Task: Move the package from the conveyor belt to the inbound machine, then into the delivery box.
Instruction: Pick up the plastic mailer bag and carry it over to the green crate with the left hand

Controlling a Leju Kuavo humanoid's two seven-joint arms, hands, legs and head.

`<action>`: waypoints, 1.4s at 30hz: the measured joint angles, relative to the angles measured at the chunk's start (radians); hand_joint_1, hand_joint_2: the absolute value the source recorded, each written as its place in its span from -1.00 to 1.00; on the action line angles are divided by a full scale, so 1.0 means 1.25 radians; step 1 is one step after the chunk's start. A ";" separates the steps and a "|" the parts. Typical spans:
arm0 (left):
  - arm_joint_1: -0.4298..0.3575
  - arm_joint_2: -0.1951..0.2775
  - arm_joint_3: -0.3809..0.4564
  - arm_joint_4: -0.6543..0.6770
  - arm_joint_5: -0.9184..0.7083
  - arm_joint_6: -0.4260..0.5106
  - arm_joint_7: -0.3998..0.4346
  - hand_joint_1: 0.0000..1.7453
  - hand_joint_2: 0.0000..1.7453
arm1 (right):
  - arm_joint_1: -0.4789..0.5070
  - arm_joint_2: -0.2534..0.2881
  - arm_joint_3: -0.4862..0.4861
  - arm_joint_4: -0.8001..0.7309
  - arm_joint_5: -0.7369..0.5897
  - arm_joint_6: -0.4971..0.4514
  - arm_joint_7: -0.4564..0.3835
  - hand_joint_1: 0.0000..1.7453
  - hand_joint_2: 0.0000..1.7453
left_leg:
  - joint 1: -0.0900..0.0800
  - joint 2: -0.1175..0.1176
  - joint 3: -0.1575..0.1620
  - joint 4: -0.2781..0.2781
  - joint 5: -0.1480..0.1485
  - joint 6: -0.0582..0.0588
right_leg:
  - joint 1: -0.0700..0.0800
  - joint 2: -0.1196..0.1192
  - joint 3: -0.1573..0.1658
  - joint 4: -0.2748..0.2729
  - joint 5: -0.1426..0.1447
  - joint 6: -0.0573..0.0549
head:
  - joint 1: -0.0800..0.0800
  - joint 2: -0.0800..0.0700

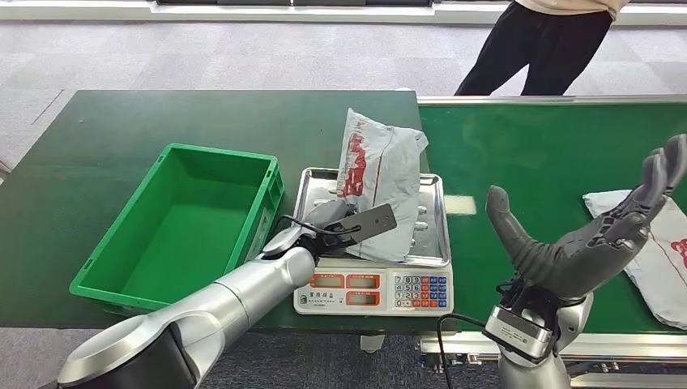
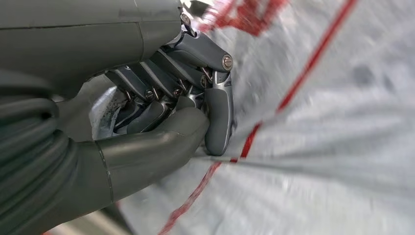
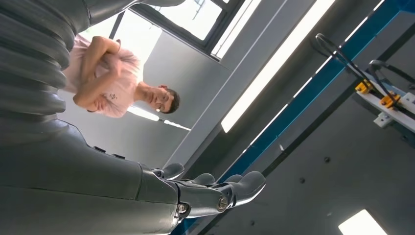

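A grey plastic package (image 1: 385, 174) with red print stands tilted on the steel tray (image 1: 432, 231) of the inbound machine, a weighing scale (image 1: 373, 290). My left hand (image 1: 324, 223) reaches in at the package's lower near edge. In the left wrist view the left hand (image 2: 171, 112) has its fingers curled, and the thumb pinches a fold of the package (image 2: 333, 122). My right hand (image 1: 587, 243) is raised palm-up above the conveyor belt (image 1: 526, 146), fingers spread and holding nothing. The right wrist view looks up past the right hand (image 3: 195, 196) at the ceiling.
The green delivery box (image 1: 186, 219) sits to the left of the scale on the dark green table (image 1: 105, 130). A second grey package (image 1: 652, 247) lies on the belt at the right edge. A person (image 1: 543, 40) stands beyond the belt.
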State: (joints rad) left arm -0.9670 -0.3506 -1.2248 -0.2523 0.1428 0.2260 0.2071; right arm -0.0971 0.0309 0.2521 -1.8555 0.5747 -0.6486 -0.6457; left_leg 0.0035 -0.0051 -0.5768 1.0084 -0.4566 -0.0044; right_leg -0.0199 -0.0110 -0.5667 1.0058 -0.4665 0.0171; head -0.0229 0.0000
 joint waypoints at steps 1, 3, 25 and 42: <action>-0.005 0.003 0.000 0.003 -0.005 0.006 0.004 1.00 1.00 | 0.000 0.000 -0.002 0.000 0.000 0.000 0.001 -1.00 1.00 | 0.000 0.000 0.000 0.000 0.000 0.000 | 0.000 0.000 0.000 0.000 0.000 0.000 | 0.000 0.000; -0.014 0.010 -0.001 0.009 -0.013 0.015 0.011 1.00 1.00 | 0.000 0.000 -0.004 0.000 0.000 0.000 0.002 -1.00 1.00 | 0.000 0.000 0.000 0.000 0.000 -0.001 | 0.000 0.000 0.000 0.000 0.000 0.000 | 0.000 0.000; -0.039 0.050 0.054 -0.002 -0.007 0.076 -0.131 -1.00 1.00 | -0.007 -0.021 -0.018 0.000 -0.012 -0.037 0.010 -1.00 1.00 | 0.000 0.000 -0.001 0.000 0.001 -0.001 | 0.000 0.001 -0.001 0.000 0.000 0.000 | 0.000 0.000; -0.025 0.008 0.235 -0.105 -0.075 0.081 -0.240 -1.00 1.00 | 0.023 -0.022 -0.019 -0.001 -0.002 -0.032 0.001 -1.00 1.00 | 0.000 0.000 -0.002 0.000 0.001 -0.001 | 0.000 0.001 -0.003 0.000 0.001 0.000 | 0.000 0.000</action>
State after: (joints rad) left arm -0.9982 -0.3410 -0.9309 -0.3837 0.0495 0.3271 -0.0931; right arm -0.0685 0.0038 0.2288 -1.8563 0.5723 -0.6889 -0.6450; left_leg 0.0036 -0.0048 -0.5797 1.0084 -0.4558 -0.0054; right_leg -0.0204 -0.0098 -0.5702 1.0059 -0.4658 0.0172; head -0.0229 0.0000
